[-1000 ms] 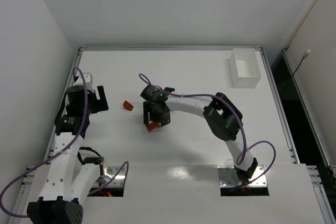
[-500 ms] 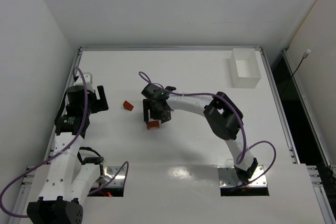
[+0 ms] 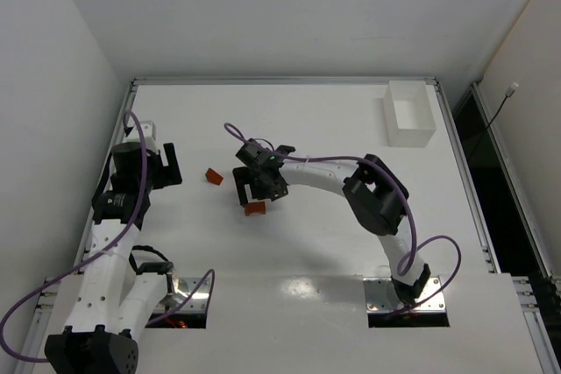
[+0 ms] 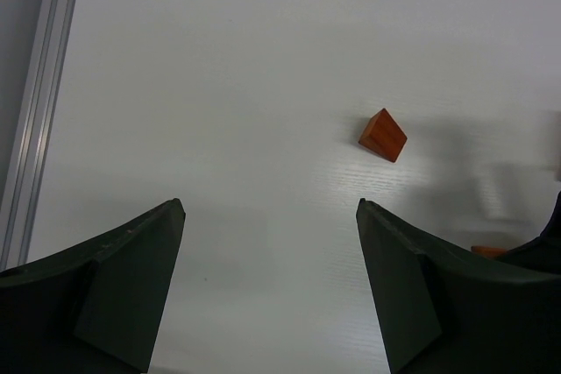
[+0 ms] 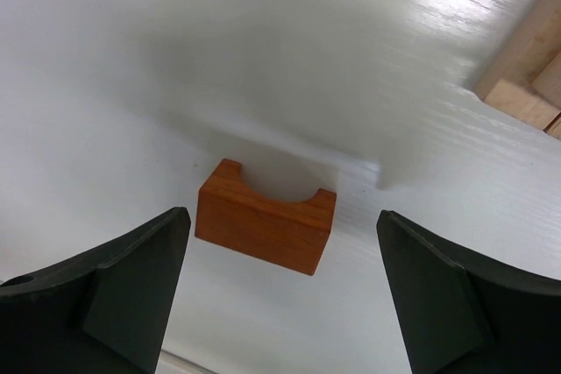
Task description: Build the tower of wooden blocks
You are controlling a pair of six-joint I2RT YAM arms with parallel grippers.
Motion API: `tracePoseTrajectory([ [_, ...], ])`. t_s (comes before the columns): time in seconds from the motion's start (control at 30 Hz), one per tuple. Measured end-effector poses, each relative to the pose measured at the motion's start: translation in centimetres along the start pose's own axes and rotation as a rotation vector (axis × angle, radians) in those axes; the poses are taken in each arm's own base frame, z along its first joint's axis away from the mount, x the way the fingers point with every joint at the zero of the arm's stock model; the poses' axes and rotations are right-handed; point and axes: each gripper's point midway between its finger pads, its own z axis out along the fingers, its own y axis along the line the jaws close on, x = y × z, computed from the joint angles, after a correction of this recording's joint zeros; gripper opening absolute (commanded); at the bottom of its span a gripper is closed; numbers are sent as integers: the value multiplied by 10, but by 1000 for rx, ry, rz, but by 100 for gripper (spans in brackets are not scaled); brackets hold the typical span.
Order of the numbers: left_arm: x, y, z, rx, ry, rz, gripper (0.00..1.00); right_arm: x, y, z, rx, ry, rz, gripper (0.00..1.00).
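The right gripper (image 3: 259, 192) hangs over the left-centre of the table (image 3: 333, 251) with its jaws spread wide. The reddish-orange arch block (image 5: 266, 227) lies between the fingers (image 5: 123, 291) with a clear gap on each side, so nothing is held. The arch rests flat on the table with its curved notch turned toward the far side. A few pale tan blocks (image 5: 526, 72) show at the edge of the right wrist view, near the arch but apart from it. How they are arranged cannot be told from that corner. A reddish-orange wedge block (image 4: 383, 135) sits alone further left, well apart from the left gripper (image 4: 270, 208), which is also wide open and empty at the left edge. No tower shows as standing yet. The blocks look like small solid wood, likely light and stiff, with smooth faces that could slip under a shallow pinch. The arch is probably best taken across its two flat parallel ends, low on the body, rather than over the notch – the wedge across its flat sides, not the slope. A white box (image 3: 409, 114) stands at the far right.
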Motion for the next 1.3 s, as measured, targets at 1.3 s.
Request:
tracePoseTrajectory([
  [1.3,-1,-2,1,8,0,0,79,8,6,1,57,-19,-28,84],
])
